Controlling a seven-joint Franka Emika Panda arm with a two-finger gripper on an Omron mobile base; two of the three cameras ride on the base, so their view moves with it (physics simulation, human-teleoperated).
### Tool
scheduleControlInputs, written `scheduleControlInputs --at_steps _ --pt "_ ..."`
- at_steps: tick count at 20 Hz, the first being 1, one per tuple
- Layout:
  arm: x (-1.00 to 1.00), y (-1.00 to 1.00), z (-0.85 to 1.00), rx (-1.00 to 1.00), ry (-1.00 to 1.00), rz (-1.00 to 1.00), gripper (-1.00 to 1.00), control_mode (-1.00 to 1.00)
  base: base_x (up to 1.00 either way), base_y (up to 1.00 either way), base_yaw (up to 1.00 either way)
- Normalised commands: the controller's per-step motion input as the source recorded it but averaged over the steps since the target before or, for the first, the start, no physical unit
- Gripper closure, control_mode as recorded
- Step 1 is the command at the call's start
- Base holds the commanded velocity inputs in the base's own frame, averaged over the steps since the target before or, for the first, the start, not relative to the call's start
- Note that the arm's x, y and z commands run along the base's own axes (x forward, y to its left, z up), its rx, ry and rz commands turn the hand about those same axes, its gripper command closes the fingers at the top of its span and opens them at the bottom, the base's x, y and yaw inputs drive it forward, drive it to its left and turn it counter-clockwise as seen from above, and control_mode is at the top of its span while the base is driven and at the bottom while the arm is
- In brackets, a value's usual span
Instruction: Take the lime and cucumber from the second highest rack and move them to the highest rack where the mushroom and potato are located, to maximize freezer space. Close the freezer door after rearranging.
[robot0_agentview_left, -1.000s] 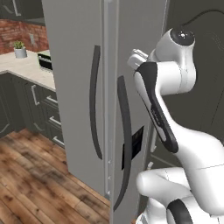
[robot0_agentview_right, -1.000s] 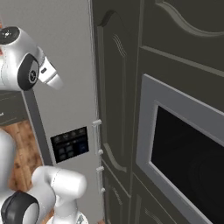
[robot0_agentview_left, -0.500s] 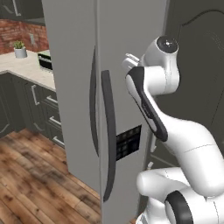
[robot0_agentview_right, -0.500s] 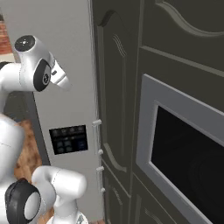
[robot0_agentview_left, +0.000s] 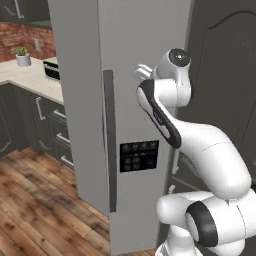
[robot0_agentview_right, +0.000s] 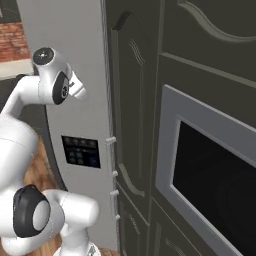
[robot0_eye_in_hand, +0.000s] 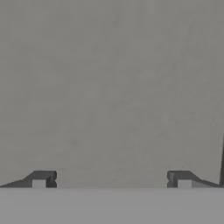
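Two spread fingers (robot0_eye_in_hand: 42, 178) face matte-grey freezer (robot0_agentview_left: 80, 75).

The arm (robot0_agentview_left: 200, 145) is glossy white with rounded, bulbous segments, dark grey discs capping its joints (one at lower centre of the left base view) and a dark inlaid stripe.

freezer (robot0_agentview_left: 85, 100) left of cupboard (robot0_agentview_right: 135, 125) | oven (robot0_agentview_right: 210, 175) right | counter (robot0_agentview_left: 25, 80) far left

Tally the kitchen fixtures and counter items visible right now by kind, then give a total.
Freezer: 1
Long dark door handle: 1
Dispenser panel: 1
Built-in oven: 1
Dark panelled cupboard doors: at least 3
Potted plant: 1
Total: at least 8
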Motion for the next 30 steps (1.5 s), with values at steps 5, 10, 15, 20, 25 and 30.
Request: scheduleControlInputs --at_steps 5,10,15,20,25,30 --pt "0.56 -0.08 -0.34 0.00 -0.12 -0.23 -1.00 -1.00 0.00 0.00 0.00" --pt "0.46 -0.11 -0.23 0.00 -0.12 -0.39 -1.00 -1.00 0.00 0.00 0.00" --pt "0.40 -0.24 -0.14 0.03 -0.02 -0.45 -1.00 -1.00 0.00 0.00 0.00" --pt "0.38 -0.33 -0.13 0.06 -0.03 -0.43 -1.00 -1.00 0.00 0.00 0.00" --pt "0.19 -0.43 -0.18 0.07 -0.10 -0.42 -1.00 -1.00 0.00 0.00 0.00" --pt "-0.01 -0.33 -0.22 0.02 -0.15 -0.30 -1.00 -1.00 0.00 0.00 0.00"
